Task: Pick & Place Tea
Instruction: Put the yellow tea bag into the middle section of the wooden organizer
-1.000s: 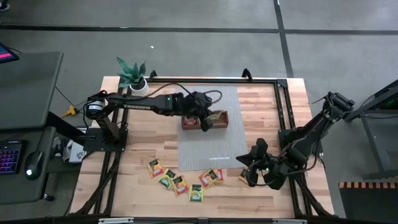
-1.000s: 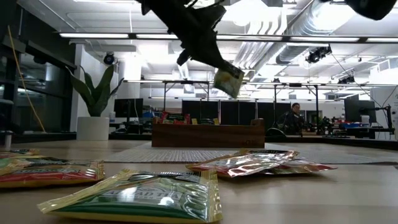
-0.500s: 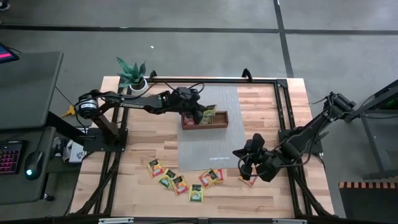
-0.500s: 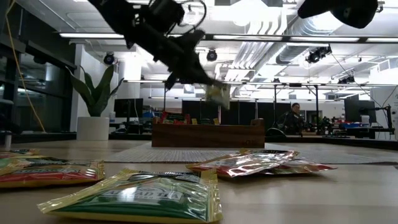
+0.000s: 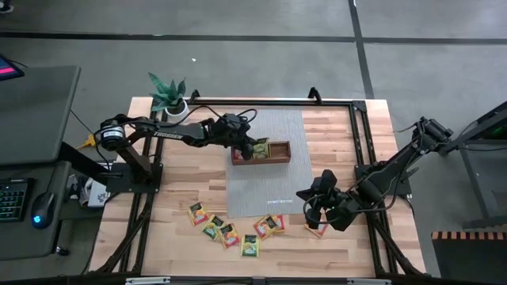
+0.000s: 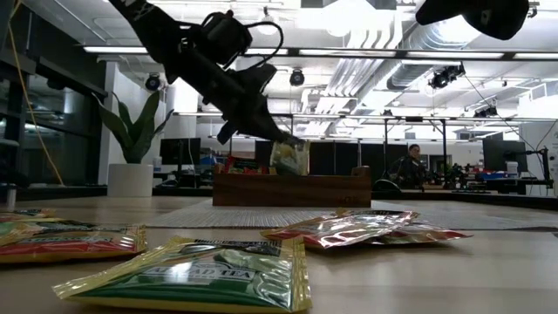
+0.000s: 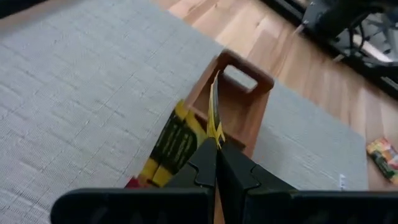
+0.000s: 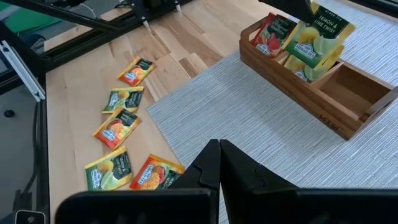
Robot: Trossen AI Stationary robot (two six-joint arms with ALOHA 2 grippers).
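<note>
1 green tea packet (image 6: 187, 276) lies closest in the low view, flat on the bench (image 5: 182, 182), and its label seems to read "AHMAD TEA". More red, yellow and green packets (image 5: 226, 231) lie loose near that front edge. The right pincer (image 5: 314, 212) hangs high over the bench just beside them. Its fingers look pressed together with nothing between them.

Farther back, on the grey mat (image 5: 269, 170), sits the wooden tray (image 5: 279, 153). The left pincer (image 5: 252, 146) is clamped on 1 yellow-green packet (image 8: 318, 38) and holds it upright, right over the middle part of the tray. That label reads "LEMON & LIME TWIST". A red packet (image 8: 272, 32) already stands in the tray beside it.

I think this is the drop-off step. Next, the left pincer needs to let go so the packet slips into its slot, then lift away. The right pincer likely needs to go for another loose packet.
</note>
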